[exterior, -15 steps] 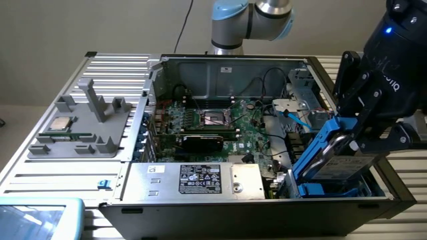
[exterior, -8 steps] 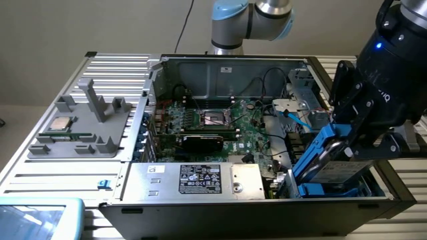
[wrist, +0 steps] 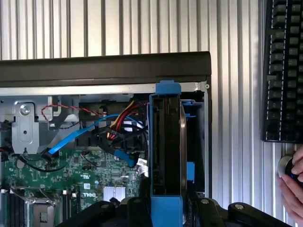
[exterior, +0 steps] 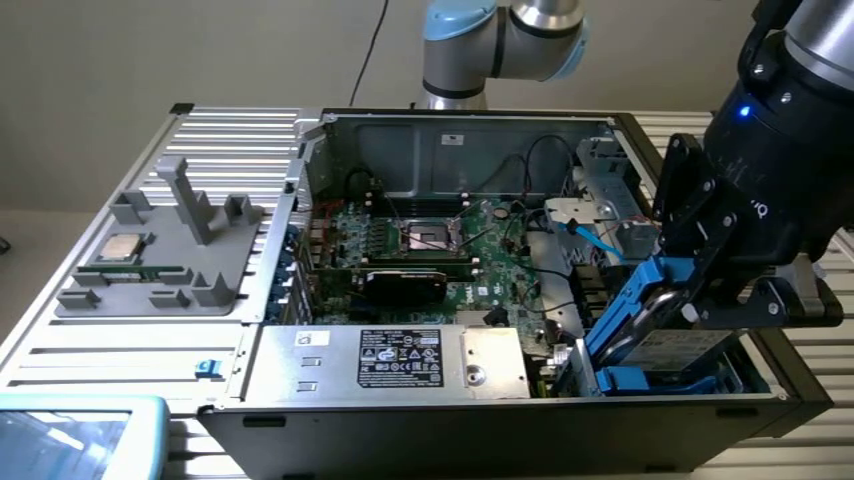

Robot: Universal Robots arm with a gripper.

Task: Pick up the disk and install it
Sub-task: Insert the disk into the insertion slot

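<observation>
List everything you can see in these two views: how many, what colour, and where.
disk: one, silver-grey with blue rails, on edge at the case's drive bay
computer case: one, black and silver, open, on the ribbed table
motherboard: one, green, inside the case
power supply box: one, silver with a black-and-white label, inside the case
data cable: one, blue, above the motherboard
fixture: one, grey, off the case toward the exterior view's left
processor chip: one, silver, on the fixture
keyboard: one, black, on the table beside the case
person's hand: one, near the keyboard
robot arm: one, silver and light blue, behind the case
gripper: one, black, shut on the disk
</observation>
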